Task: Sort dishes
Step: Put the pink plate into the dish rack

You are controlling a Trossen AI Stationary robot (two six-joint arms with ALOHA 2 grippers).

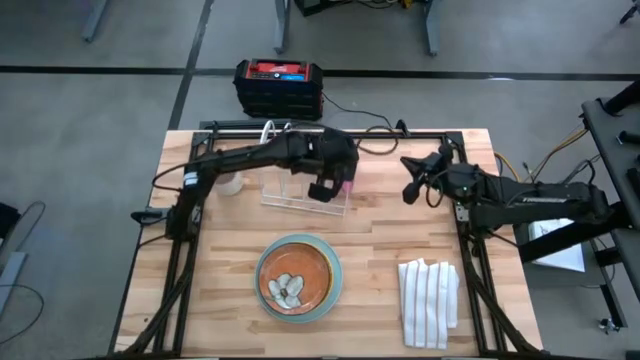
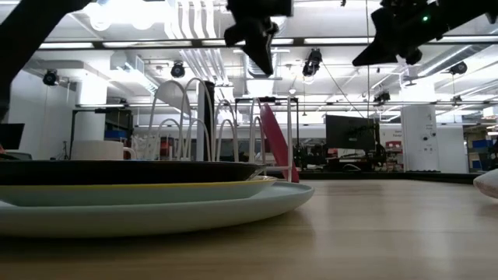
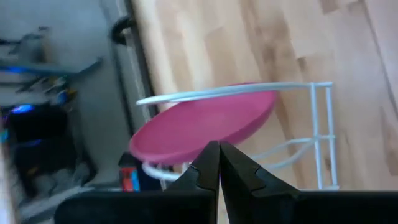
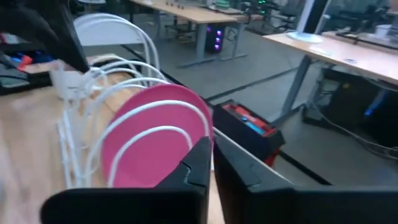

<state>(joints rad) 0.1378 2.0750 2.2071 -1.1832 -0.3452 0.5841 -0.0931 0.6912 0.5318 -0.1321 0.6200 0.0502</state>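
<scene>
High view shows the left claw [image 1: 322,190], fingers closed on nothing, poised just above the round magenta-pink plate [image 4: 155,140] standing on edge in the white wire dish rack [image 1: 300,190], evidently slotted there for sorting, right claw [image 1: 412,190] also closed

One camera looks straight down on the whole table [image 1: 400,250], one sits low at its surface facing the room, and both wrist cameras closely share the pink plate [image 3: 205,124].
</scene>
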